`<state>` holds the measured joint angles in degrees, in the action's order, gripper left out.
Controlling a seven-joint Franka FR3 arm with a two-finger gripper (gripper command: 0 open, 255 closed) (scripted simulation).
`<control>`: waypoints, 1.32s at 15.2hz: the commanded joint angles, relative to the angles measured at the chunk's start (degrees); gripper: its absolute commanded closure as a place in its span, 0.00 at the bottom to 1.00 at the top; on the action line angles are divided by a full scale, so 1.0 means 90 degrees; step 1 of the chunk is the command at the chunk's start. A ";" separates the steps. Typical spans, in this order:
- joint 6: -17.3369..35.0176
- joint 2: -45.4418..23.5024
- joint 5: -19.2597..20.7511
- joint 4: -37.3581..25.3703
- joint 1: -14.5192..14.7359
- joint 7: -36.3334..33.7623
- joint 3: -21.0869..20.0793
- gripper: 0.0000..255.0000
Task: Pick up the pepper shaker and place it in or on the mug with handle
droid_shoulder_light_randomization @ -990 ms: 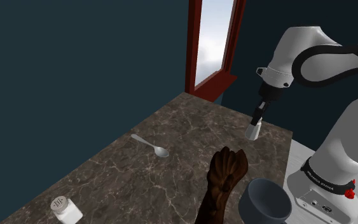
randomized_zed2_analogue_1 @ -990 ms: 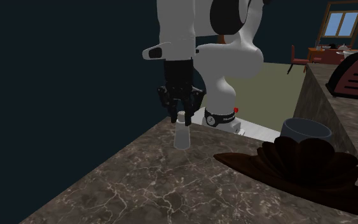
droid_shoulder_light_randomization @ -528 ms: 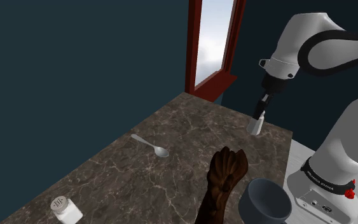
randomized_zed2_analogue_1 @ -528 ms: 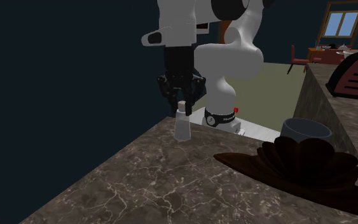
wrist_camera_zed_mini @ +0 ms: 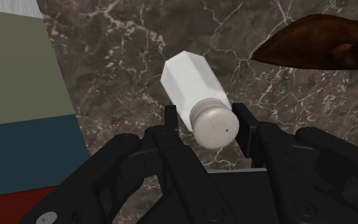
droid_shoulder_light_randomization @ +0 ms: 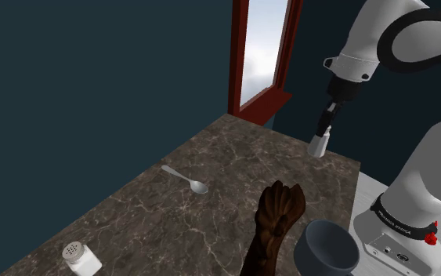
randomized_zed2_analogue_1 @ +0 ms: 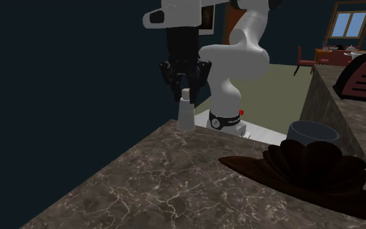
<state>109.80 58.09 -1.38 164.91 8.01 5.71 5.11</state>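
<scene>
Can't make out any handle on mug (droid_shoulder_light_randomization: 328,245), cut off by shoulder view's lower edge and half hidden behind dark carved piece (randomized_zed2_analogue_1: 305,166). Found pepper shaker (wrist_camera_zed_mini: 190,89) pinched at cap by end effector (wrist_camera_zed_mini: 207,121), over tabletop (droid_shoulder_light_randomization: 211,204) edge near stand (droid_shoulder_light_randomization: 399,235): near upright, cap up, long axis vertical.

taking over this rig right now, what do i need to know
Gripper: shut on the pepper shaker, clasped just below its cap, sitting a little askew.
Shaker: held off the marble counter, above its far right corner in the shoulder view.
Mug: on the counter beside the brown carved piece.
Done: grasp and lift.
Left: carry to the mug, lower in, release.
</scene>
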 commanded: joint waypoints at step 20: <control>-0.1732 0.0199 -0.0283 -0.1556 0.0174 -0.0412 -0.0370 1.00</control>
<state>95.12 58.98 -3.08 151.00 9.14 3.07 2.84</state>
